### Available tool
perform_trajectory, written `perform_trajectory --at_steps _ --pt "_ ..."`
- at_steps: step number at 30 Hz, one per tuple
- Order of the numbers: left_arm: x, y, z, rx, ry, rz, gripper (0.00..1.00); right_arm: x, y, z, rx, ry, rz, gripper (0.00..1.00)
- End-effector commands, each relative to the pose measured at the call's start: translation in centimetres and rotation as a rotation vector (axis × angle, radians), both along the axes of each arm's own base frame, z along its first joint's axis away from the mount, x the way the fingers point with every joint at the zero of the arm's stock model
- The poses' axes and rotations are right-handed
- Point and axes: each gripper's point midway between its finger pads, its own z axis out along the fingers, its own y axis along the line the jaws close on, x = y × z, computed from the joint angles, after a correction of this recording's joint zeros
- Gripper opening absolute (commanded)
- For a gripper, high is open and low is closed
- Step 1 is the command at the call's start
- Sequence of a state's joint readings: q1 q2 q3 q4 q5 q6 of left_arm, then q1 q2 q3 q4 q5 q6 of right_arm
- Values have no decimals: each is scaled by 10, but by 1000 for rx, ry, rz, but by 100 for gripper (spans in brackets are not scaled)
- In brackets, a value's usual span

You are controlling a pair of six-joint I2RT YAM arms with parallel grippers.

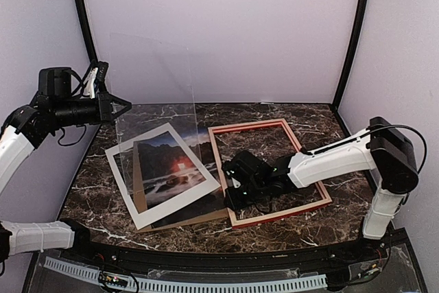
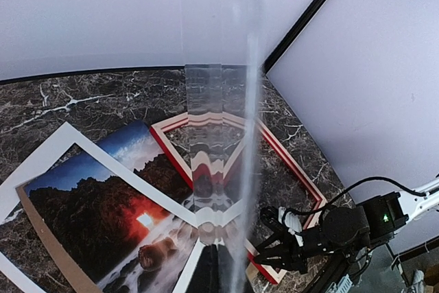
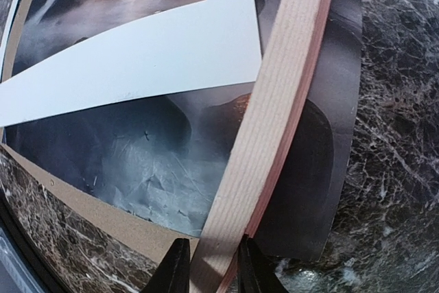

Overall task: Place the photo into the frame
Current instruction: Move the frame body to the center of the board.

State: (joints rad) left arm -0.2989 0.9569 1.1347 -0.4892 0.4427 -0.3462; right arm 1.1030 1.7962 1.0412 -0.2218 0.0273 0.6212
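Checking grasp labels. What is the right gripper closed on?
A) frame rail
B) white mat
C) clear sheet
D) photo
A: in the right wrist view the right gripper has a finger on each side of the pale-wood rail of the frame. The clear sheet is held up by the left gripper.

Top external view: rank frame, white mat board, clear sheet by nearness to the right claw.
1. frame: in the right claw, left rail.
2. white mat board: just left.
3. clear sheet: raised far left, in left claw.
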Motion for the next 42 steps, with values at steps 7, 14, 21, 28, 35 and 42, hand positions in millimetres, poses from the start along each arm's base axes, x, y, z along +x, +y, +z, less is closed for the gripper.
perform_trajectory --at_steps 7,14,21,28,35,42 --pt "0 -1 16 -23 -54 -3 0 29 -14 -4 46 -62 -251 20" --pt "1 -3 9 -32 -36 -11 0 45 -46 -6 54 -70 -369 17" --pt "2 -5 10 -40 -41 -19 0 45 -62 -7 53 -64 -407 16" --pt "5 -7 9 -47 -34 -28 0 38 -51 -12 68 -35 -387 16" --pt "5 -9 11 -48 -39 -33 0 19 -17 -14 120 2 -348 16" --pt "7 -8 19 -45 -55 -33 0 11 -6 -13 130 -9 -351 20"
